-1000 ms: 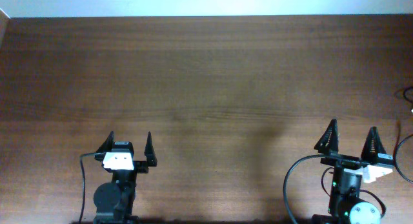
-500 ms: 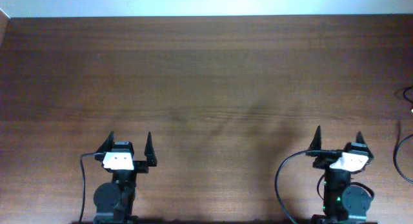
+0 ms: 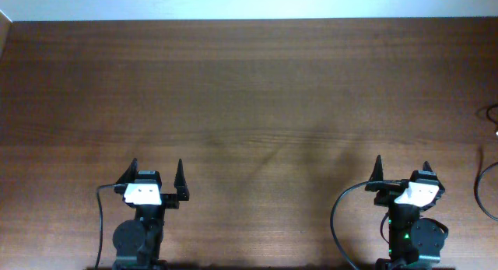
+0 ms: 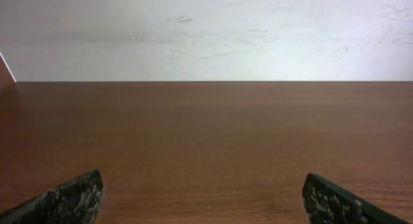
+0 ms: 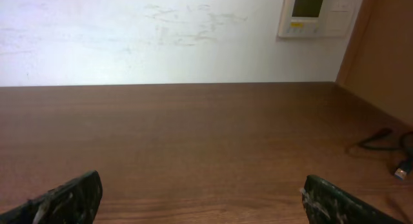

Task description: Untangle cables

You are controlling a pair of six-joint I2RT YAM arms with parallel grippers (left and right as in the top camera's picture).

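Observation:
Thin black cables lie at the far right edge of the wooden table, mostly cut off by the frame; a light-tipped plug end shows there. In the right wrist view the cables lie at the far right, with a small plug end. My left gripper is open and empty at the front left; its view shows only bare wood between the fingers. My right gripper is open and empty at the front right, well short of the cables; nothing is between its fingers.
A white wall with a mounted panel stands behind the table's far edge. A thicker black arm cable loops beside the right arm base, and another beside the left.
My right arm has swung left and turned to face straight ahead, away from the cables at the right edge. The left arm has not moved.

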